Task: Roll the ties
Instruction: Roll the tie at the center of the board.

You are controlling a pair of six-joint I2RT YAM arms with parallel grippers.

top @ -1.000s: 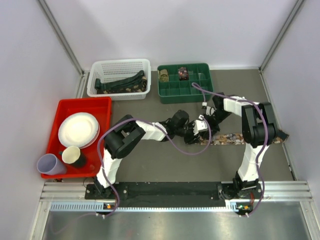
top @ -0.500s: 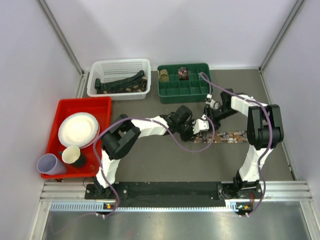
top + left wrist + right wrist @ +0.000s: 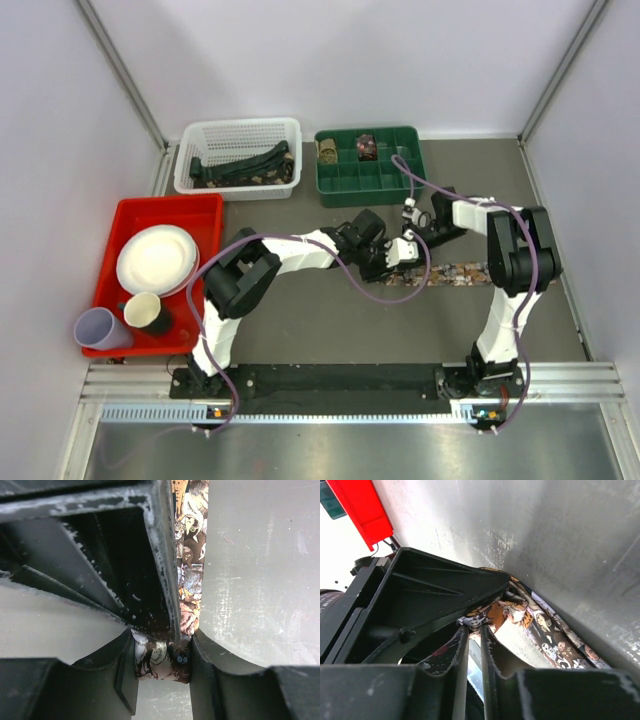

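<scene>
I judge the tie [image 3: 460, 272] light, limp and slippery; my left pincer [image 3: 162, 661] and right pincer [image 3: 474, 630] are both closed on its rolled end, tail trailing toward 3 o'clock.

L gripper [image 3: 162, 656] pinches tie [image 3: 190, 555] end, prob. folded.

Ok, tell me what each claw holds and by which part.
Both grip the patterned tie: the left claw clamps its rolled end, the right claw pinches the fabric at that same end.
</scene>
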